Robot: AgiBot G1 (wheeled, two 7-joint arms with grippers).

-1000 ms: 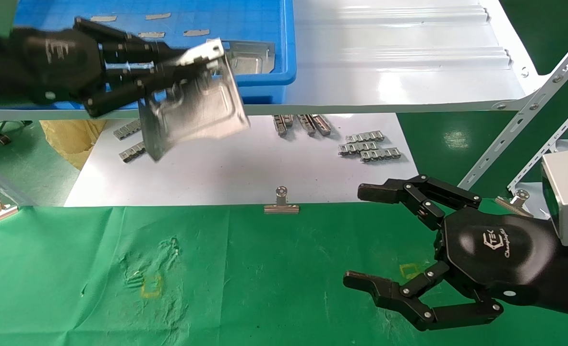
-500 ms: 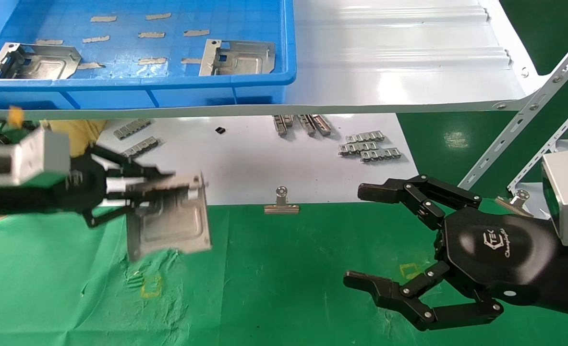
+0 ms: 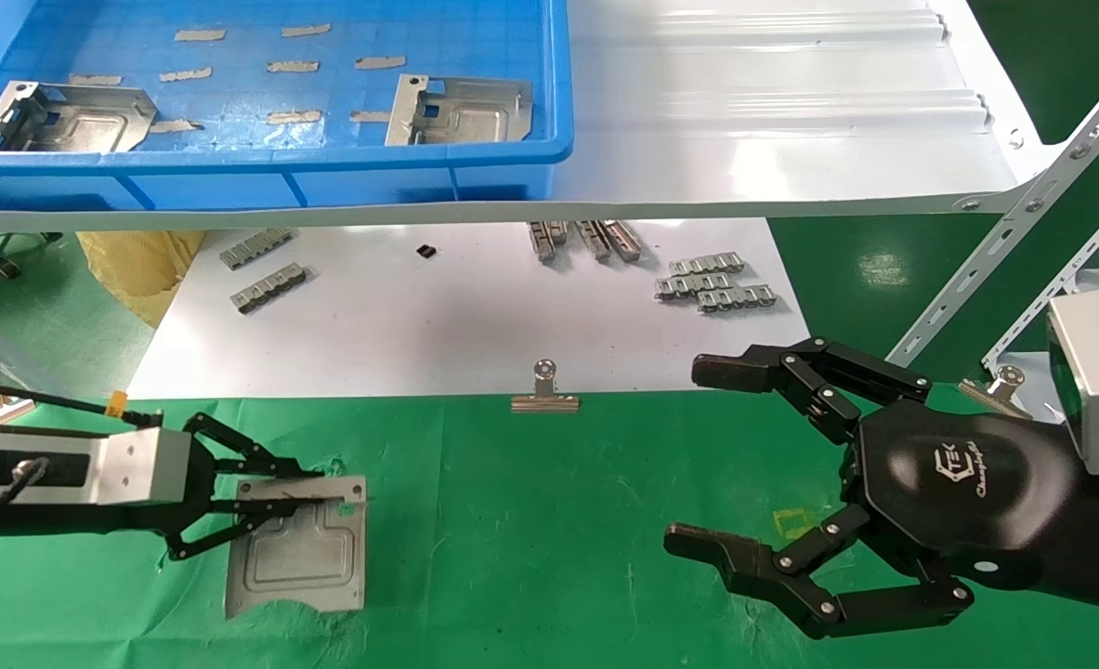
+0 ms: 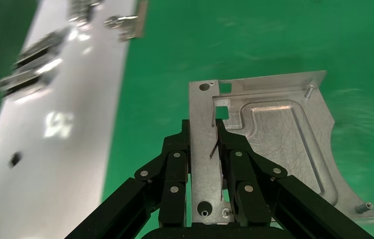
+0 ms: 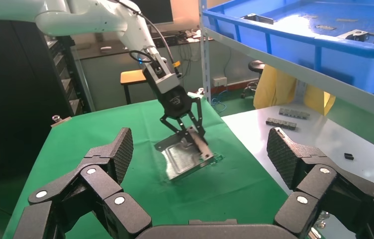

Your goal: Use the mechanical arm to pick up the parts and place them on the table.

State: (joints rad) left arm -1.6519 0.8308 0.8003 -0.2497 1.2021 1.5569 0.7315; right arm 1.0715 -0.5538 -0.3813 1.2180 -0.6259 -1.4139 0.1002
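Note:
My left gripper point(image 3: 266, 502) is shut on the folded edge of a silvery stamped part point(image 3: 303, 557), low over the left of the green table point(image 3: 530, 539). In the left wrist view the black fingers point(image 4: 175, 164) pinch that edge, and the part point(image 4: 274, 134) spreads out beyond them. The right wrist view shows this part point(image 5: 182, 157) tilted, its lower edge at the cloth; I cannot tell whether it touches. Two more parts point(image 3: 66, 116) point(image 3: 461, 111) lie in the blue bin point(image 3: 326, 177). My right gripper point(image 3: 693, 455) hovers open over the table's right side, holding nothing.
A glossy white sheet point(image 3: 475, 334) lies beyond the cloth, with ridged metal strips point(image 3: 716, 283) point(image 3: 266, 279) on it and a binder clip point(image 3: 544, 395) at its near edge. The white shelf point(image 3: 772, 139) bearing the bin overhangs it. A slanted shelf brace point(image 3: 1004, 242) stands at right.
My left gripper has carried the part from in front of the blue bin down and toward me, to the left side of the green cloth. The right arm has not moved.

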